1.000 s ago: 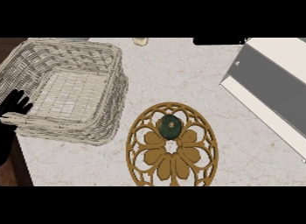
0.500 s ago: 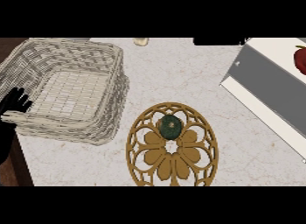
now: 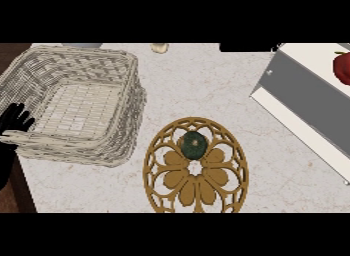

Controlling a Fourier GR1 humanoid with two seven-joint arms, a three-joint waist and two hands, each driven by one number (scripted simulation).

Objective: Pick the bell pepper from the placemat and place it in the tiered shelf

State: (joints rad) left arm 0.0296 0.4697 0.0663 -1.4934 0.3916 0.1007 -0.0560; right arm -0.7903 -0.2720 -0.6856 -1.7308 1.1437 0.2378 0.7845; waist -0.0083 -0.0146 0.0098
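Green squash (image 3: 193,145) sits untouched on the placemat (image 3: 196,186); the red bell pepper newly shows on the tiered shelf (image 3: 305,95); left hand (image 3: 7,146) rests released.

Left hand (image 3: 2,150): black, at the left edge of the frame, mid-height. Fingers (image 3: 15,117) straight, spread, pointing toward the frame's top; apparently holding nothing. Resting, open pose.

bell pepper (image 3: 193,145) on tiered shelf | left hand (image 3: 2,150) — fingers up, left edge
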